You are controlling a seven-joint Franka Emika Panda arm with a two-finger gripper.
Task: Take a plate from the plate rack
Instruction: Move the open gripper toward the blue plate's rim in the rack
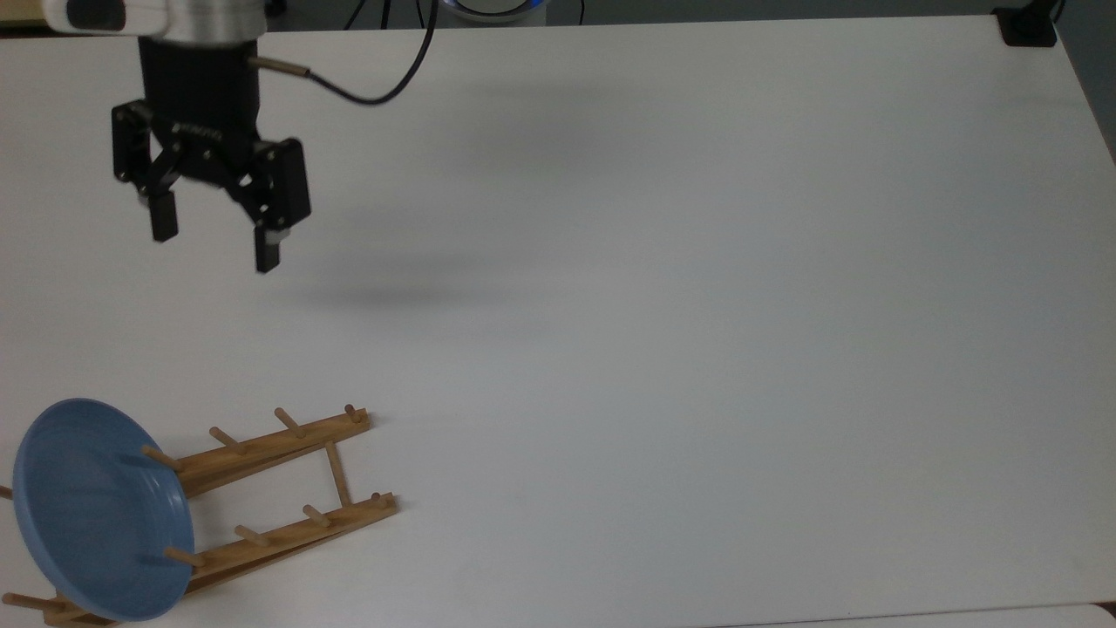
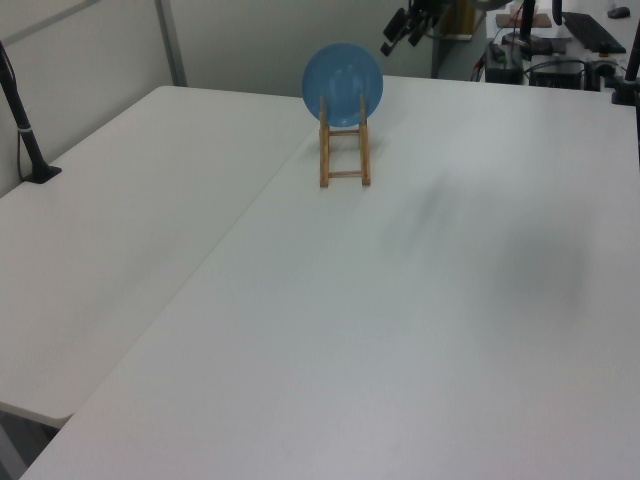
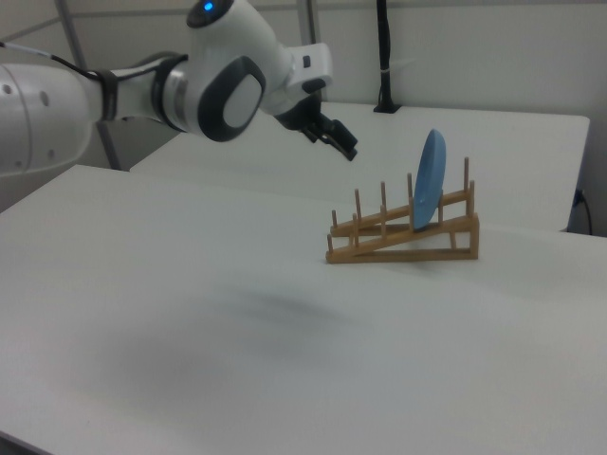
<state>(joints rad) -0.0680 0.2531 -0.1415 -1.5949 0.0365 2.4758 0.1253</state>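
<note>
Top view overhead, left and right views low from different table (image 1: 697,349) sides, all sharing the rack (image 2: 343,150).

No readable text, label or number anywhere
</note>
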